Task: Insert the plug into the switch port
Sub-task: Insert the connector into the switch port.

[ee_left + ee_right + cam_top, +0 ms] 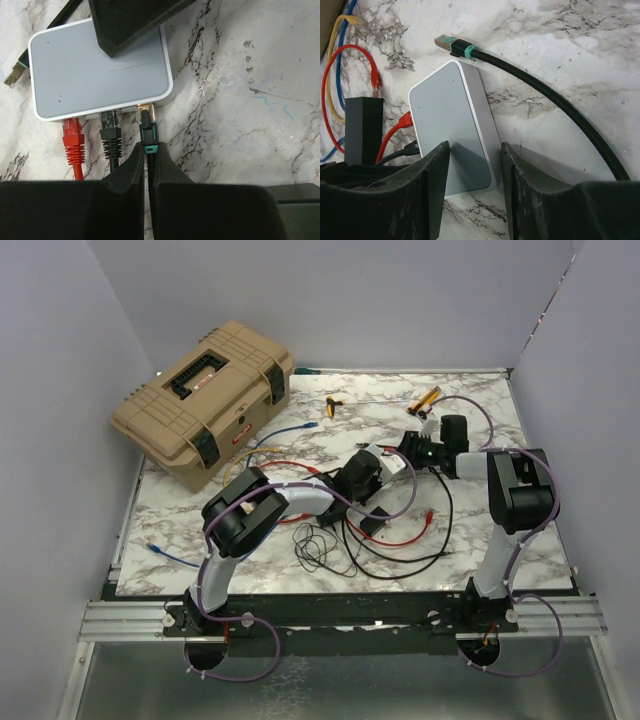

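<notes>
The left claw (148,152), clamped on the plug (148,131), has its tip just entering the box's (95,70) port (145,107), seating unfinished; the right claw (471,148) straddles the box, grip unclear.

The plug (148,131) sits at the switch port (145,106), right of two other plugs (111,132).

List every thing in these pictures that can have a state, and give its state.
switch, tilted up on the table
red plug, plugged into the switch
black plug, plugged into the switch
teal-banded plug, tip at the switch port, not fully seated
left gripper, shut on the teal-banded plug
right gripper, open, one finger over the switch
toolbox, closed
</notes>
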